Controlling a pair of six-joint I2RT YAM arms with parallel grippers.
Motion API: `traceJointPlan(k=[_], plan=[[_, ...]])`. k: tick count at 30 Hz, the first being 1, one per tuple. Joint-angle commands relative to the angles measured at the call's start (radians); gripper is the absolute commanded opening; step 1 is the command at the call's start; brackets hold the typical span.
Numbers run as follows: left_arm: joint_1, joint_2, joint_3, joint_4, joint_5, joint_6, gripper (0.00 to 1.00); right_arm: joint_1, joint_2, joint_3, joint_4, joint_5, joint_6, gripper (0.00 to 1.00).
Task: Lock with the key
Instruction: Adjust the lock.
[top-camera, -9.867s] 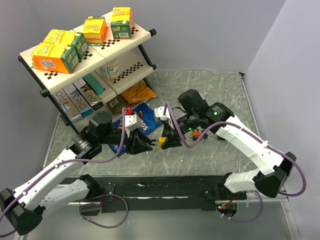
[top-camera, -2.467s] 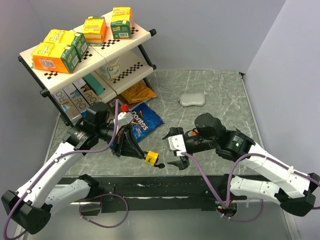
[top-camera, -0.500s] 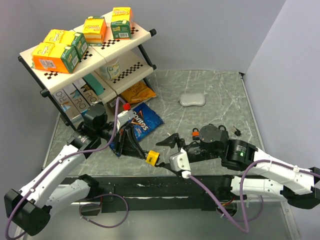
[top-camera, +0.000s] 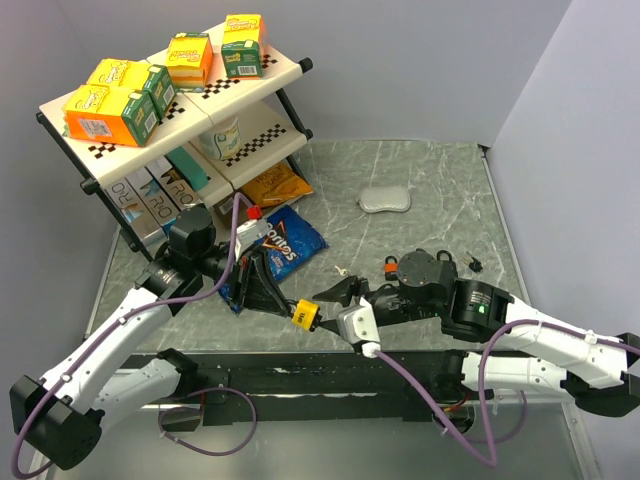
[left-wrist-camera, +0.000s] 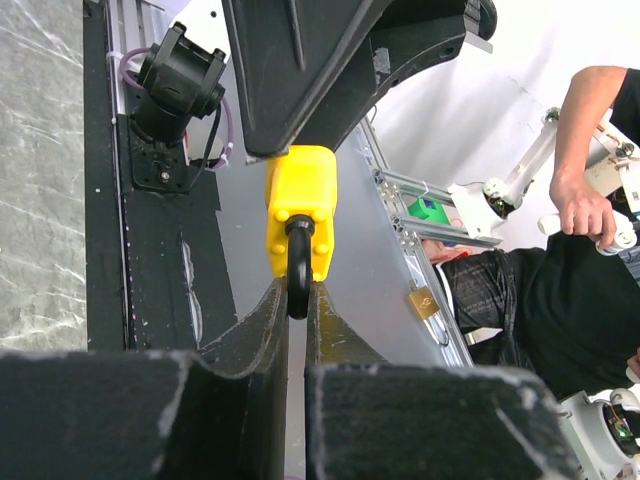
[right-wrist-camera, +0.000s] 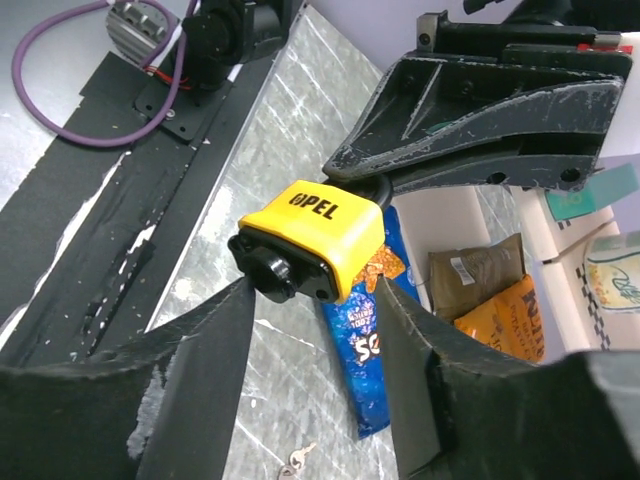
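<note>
While the left hand (left-wrist-camera: 297, 292) pinched the black shackle (left-wrist-camera: 298, 262) of the yellow padlock (left-wrist-camera: 300, 205), its fingers pressed together on the loop, the padlock was held clear above the counter (top-camera: 430, 170), close to its near edge. The right hand (right-wrist-camera: 315, 292) reached in from the padlock's right. Its fingers were spread to either side of the yellow body, and whether they touched it could not be told. A black round end of the padlock faced that hand.

Just beyond the padlock a small pale key (top-camera: 342, 270) lay on the counter. Farther right of the padlock sat a small orange lock (top-camera: 390, 266). The key (top-camera: 474, 263), a tiny dark bunch, lay on the counter well to the padlock's right and a little beyond it, apart from both hands. Beyond the padlock and slightly left lay a blue chip bag (top-camera: 290, 240). Well beyond it to the right was a pale pad (top-camera: 385, 200), and farthest off, beyond it to the left, stood a shelf (top-camera: 265, 75) with cartons.
</note>
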Motion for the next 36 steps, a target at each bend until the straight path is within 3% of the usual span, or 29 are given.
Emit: traceJointPlan(k=[1,11,15,24,27,31,36], plan=[[-0.009,-0.003,0.027,0.023,0.023,0.012,0.01,0.008,0.012,0.022,0.092,0.009,-0.005,0.55],[-0.047,-0.01,0.03,-0.037,0.002,0.08,0.01,0.01,0.048,0.044,0.072,-0.004,0.006,0.49],[-0.069,-0.009,0.037,-0.094,-0.009,0.135,0.01,0.01,0.06,0.051,0.07,-0.014,0.006,0.42],[-0.083,-0.009,0.019,-0.033,-0.049,0.083,0.01,0.008,0.106,0.082,0.102,-0.009,0.056,0.34],[-0.083,-0.018,-0.016,0.03,-0.072,0.031,0.01,0.008,0.141,0.114,0.133,0.037,0.137,0.36],[-0.083,-0.064,-0.097,0.22,-0.115,-0.156,0.01,-0.001,0.154,0.123,0.201,0.113,0.251,0.4],[-0.083,-0.069,-0.102,0.153,-0.133,-0.086,0.01,-0.044,0.152,0.125,0.231,0.134,0.325,0.48]])
